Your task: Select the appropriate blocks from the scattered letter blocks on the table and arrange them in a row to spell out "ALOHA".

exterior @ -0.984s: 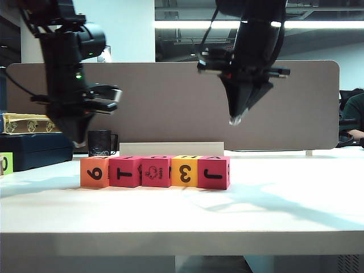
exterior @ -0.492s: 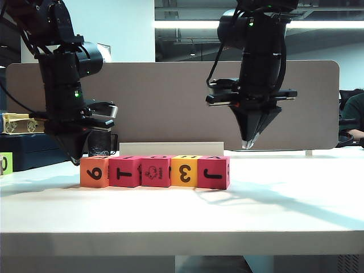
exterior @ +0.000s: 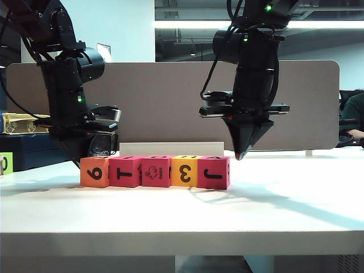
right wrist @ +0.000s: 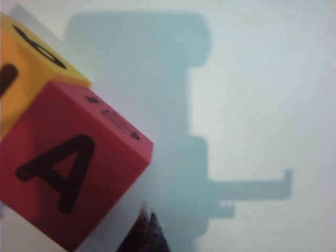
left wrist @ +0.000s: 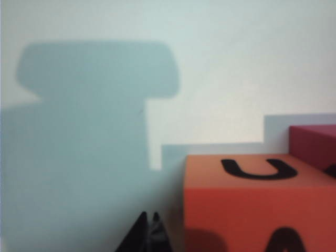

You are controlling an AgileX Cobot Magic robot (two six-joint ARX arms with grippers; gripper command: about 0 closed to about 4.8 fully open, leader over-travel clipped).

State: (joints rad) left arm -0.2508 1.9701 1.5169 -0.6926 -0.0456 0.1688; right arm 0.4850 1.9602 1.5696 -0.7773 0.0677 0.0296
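Note:
Five letter blocks stand in a touching row on the white table (exterior: 170,219): orange (exterior: 94,172), pink-red T (exterior: 124,171), pink-red logo (exterior: 156,171), yellow 3 (exterior: 184,170), pink-red J (exterior: 214,172). My left gripper (exterior: 77,161) is shut and empty, low beside the row's left end. In the left wrist view its tips (left wrist: 148,216) sit just beside the orange block (left wrist: 247,205). My right gripper (exterior: 238,154) is shut and empty, its tip just off the row's right end. The right wrist view shows the tips (right wrist: 148,212) beside the pink-red block (right wrist: 73,168), whose top reads A.
A grey-brown divider panel (exterior: 170,102) runs behind the table. A black mug (exterior: 101,142) and a dark case (exterior: 34,149) stand at the back left. A lime-green block (exterior: 4,163) sits at the left edge. A low white strip (exterior: 170,148) lies behind the row.
Both grippers have come down, the left to the orange block's outer side, the right to the outer side of the J block. The blocks have not moved.

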